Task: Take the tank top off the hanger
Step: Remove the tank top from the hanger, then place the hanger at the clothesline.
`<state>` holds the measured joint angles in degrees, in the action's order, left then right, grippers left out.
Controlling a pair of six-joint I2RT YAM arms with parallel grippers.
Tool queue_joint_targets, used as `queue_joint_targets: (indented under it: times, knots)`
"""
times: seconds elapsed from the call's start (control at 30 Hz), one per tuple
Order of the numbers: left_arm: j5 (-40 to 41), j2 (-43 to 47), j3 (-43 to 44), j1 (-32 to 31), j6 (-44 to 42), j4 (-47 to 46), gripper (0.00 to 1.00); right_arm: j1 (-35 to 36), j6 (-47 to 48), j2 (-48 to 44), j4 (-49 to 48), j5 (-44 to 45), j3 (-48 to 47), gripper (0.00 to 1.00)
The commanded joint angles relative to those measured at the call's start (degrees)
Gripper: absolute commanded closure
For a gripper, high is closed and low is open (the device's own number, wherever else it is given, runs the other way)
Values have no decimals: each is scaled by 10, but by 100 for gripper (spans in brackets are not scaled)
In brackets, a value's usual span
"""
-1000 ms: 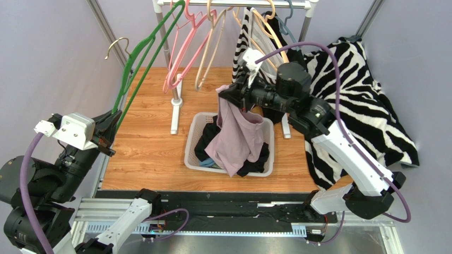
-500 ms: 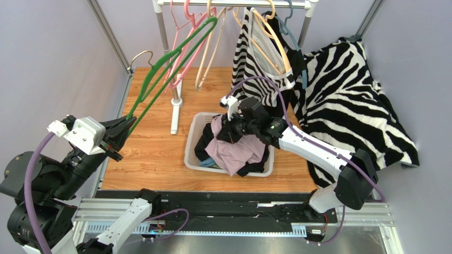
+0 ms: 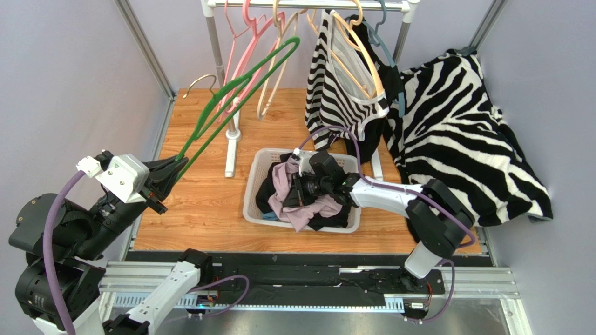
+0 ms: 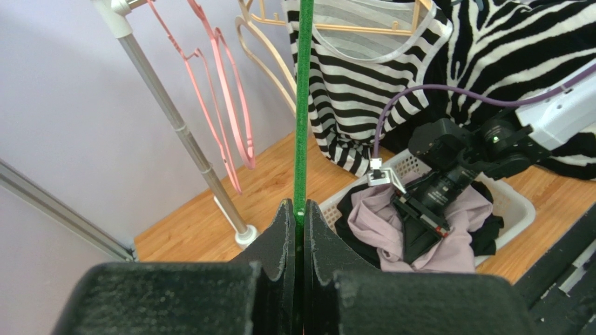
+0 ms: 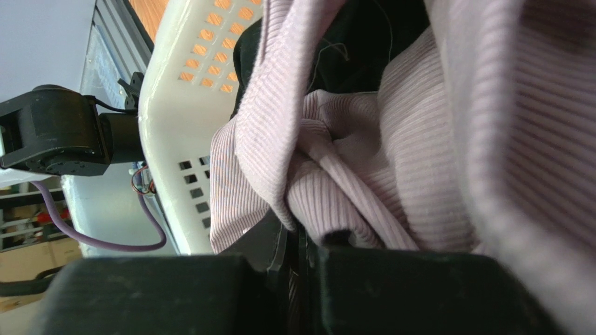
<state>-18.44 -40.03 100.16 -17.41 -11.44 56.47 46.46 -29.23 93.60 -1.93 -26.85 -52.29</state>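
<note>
The left gripper [image 4: 294,213] was pressed tight on one end of a green hanger [image 3: 234,87], holding it raised at a slant over the left side of the wooden table [image 3: 203,202], with its hook pointing toward the back left corner. The right gripper [image 5: 302,244] was lowered into a white laundry basket [image 3: 253,192] at the middle of the table, its jaws pinched shut on a fold of the pink ribbed tank top [image 3: 290,202]. The tank top lay crumpled in the basket on top of dark clothes [image 3: 329,218], well apart from the green hanger, with part of it draped over the basket's near rim. Behind the basket stood a clothes rack [image 3: 231,132] carrying pink hangers [image 3: 241,56], cream hangers [image 3: 276,63] and a zebra-striped top [image 3: 343,84]. A large zebra-striped cloth [image 3: 455,118] was spread over the right side.
</note>
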Motion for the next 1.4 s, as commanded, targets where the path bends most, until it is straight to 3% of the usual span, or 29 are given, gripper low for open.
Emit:
queue_joint_targets:
  times: [0.0,0.17,0.37,0.5,0.7,0.9,1.0,1.2,1.37]
  knots:
    - [-19,-7,5,4,-10,-5,100,-1,-29,61,-33,2,13,94]
    - [-21,-5,2,5,-11,0,100,3,14,41,-12,29,18,72]
    - [-38,-7,6,5,-10,6,100,3,100,-77,79,69,-10,48]
    - [-48,-5,8,5,-22,21,100,12,167,-163,172,93,-69,43]
    - [-38,2,-2,5,-30,29,100,38,245,-246,209,138,-137,37]
    - [-43,-2,-7,5,-68,80,100,102,322,-353,306,170,-209,30]
    - [-113,-7,-6,5,-104,130,100,149,334,-414,364,209,-235,27]
    - [-292,-49,10,5,-208,294,100,167,349,-524,459,238,-279,21]
    - [-345,-90,20,5,-263,383,100,167,364,-543,503,239,-292,20]
